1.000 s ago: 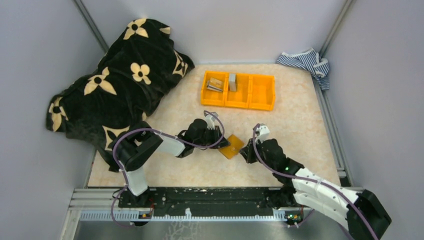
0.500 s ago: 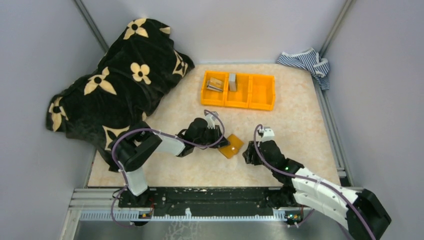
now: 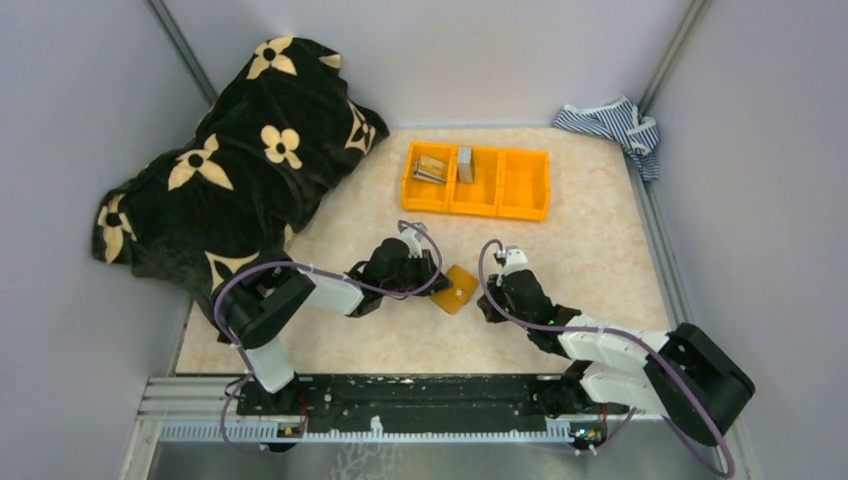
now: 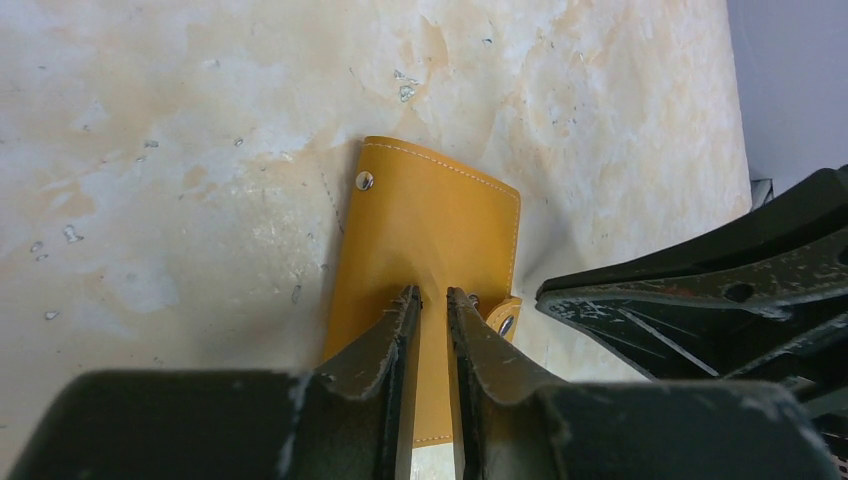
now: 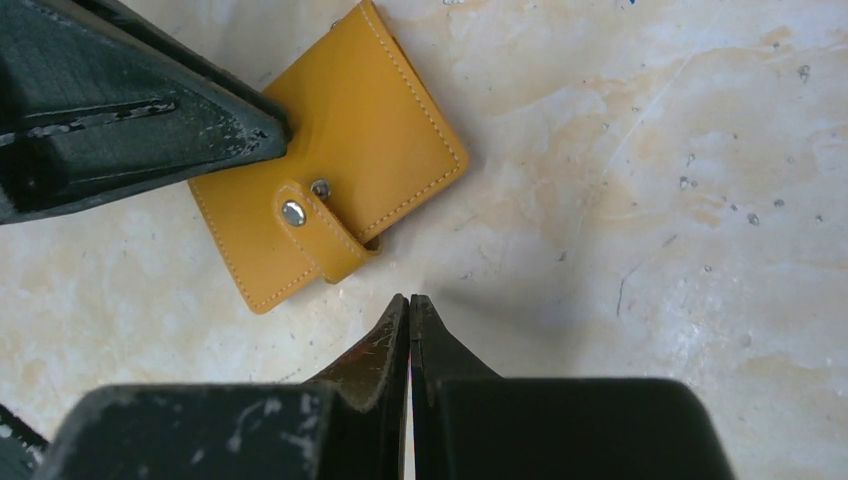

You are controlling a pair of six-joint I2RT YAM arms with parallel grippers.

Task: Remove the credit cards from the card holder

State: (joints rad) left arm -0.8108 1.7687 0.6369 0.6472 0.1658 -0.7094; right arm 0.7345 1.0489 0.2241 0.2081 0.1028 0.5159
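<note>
The card holder lies flat and folded shut on the table mid-scene, an orange-tan wallet with white stitching. Its snap tab wraps round the edge facing my right gripper. My left gripper sits on top of it, jaws a narrow slit apart, and the holder's leather shows through the gap. From above, the left gripper covers the holder's left edge. My right gripper is shut and empty, its tips on the table just short of the tab. No credit cards show.
An orange three-compartment bin with metal pieces in it stands further back. A black blanket with cream flowers fills the left side. A striped cloth is bunched in the back right corner.
My right gripper backed off a little, then came in again lower and further left, ending shut beside the tab. The card holder and the left gripper slid slightly left.
</note>
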